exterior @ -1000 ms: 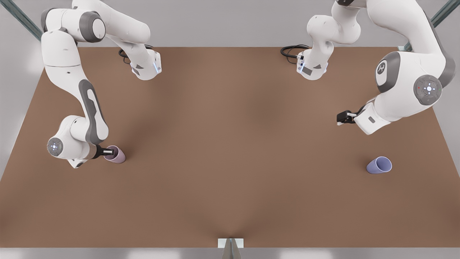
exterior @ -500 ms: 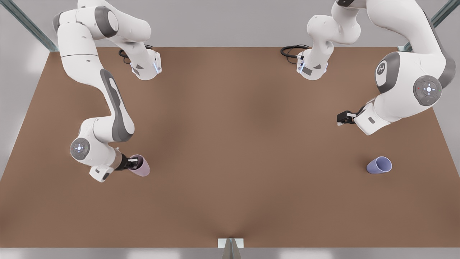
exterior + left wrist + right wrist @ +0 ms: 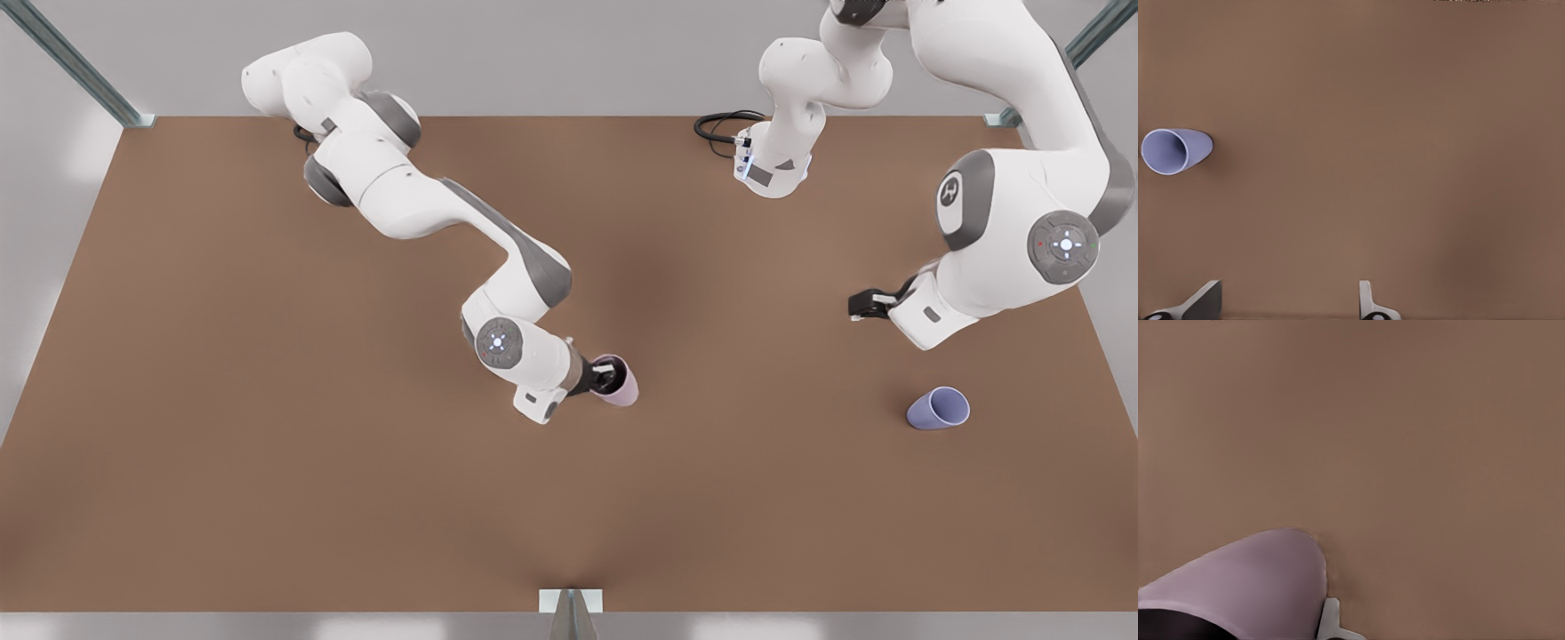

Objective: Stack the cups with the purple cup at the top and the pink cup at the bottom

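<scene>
While clamped on the pink cup [image 3: 618, 380], right end effector [image 3: 606, 379] mid-surface [image 3: 356, 498]; left end effector [image 3: 861, 305] spread apart near the purple cup [image 3: 939, 409].

The right gripper [image 3: 607, 377], clamped on the pink cup [image 3: 620, 382], reaches out to the surface's middle, while the left gripper [image 3: 859, 307] hangs spread and empty nearer the surface's far edge.

Your front view looks steeply down from above the near edge of the brown table [image 3: 267, 498], both arm bases at the far side. Your left wrist view faces down at the table from higher up, sharing the purple cup [image 3: 1175, 151] with the front view [image 3: 938, 409]. Your right wrist view sits very close to the pink cup [image 3: 1251, 580], also visible near the table's middle [image 3: 621, 384].
</scene>
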`<state>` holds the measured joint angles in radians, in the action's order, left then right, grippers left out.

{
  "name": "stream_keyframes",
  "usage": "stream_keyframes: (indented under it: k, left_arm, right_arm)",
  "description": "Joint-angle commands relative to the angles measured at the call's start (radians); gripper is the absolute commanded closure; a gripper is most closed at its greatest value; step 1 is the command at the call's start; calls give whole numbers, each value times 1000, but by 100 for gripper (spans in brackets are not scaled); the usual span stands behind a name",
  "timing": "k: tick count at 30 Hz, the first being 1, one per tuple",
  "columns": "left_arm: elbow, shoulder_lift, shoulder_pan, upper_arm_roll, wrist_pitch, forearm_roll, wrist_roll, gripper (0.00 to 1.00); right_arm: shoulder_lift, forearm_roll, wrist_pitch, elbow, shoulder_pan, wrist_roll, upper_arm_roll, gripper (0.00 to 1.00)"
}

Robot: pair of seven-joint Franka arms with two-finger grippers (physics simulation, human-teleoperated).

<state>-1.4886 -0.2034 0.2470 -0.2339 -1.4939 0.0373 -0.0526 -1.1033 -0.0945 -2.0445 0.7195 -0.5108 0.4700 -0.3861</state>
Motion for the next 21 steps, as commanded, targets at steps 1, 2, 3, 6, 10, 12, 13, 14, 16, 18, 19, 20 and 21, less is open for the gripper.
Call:
stream_keyframes:
  k: [1, 2, 3, 6, 10, 12, 13, 14, 16, 18, 19, 20, 21]
  left_arm:
    - [1, -20, -46, -1, -54, -8, -4, 0]
    - [1, -53, -78, -1, -107, -10, -12, 0]
    - [1, -82, -100, -1, -144, -8, -35, 0]
    - [13, -131, -157, -2, -200, -10, -237, 0]
    - [-7, -201, -242, -4, -381, -13, -268, 0]
    - [-12, -252, -299, -2, -399, -7, -274, 0]
    - [-19, -267, -330, -2, -431, -2, -276, 0]
    - [-24, -317, -345, -2, -506, -2, -277, 0]
    - [-72, -340, -367, -2, -614, -2, -283, 0]
    - [-76, -355, -377, -2, -638, 0, -283, 0]
    - [-76, -364, -382, -2, -644, 1, -283, 0]
    - [-72, -373, -393, -2, -644, 3, -283, 0]
    - [-68, -384, -393, -2, -646, 3, -283, 0]
  right_arm:
    - [-38, -2, -249, -25, -18, 883, -11, 79]
    - [-50, -2, -301, -26, -21, 884, -14, 79]
    - [-67, -2, -345, -26, -52, 886, -13, 79]
    - [-96, -2, -361, -25, -86, 883, -13, 79]
    - [-98, 10, -211, -23, -118, 872, -2, 79]
    - [-98, 19, -126, -23, -149, 860, 33, 79]
    - [-98, 21, -92, -23, -152, 855, 33, 79]
    - [-98, 42, -69, -20, -155, 851, 33, 79]
    - [-99, 65, -31, -18, -164, 831, 38, 79]
    - [-98, 64, -14, -9, -169, 831, 59, 79]
    - [-99, 64, -6, -3, -169, 831, 61, 79]
    - [-99, 65, -6, 1, -169, 831, 62, 79]
    - [-99, 64, -6, 5, -167, 829, 82, 59]
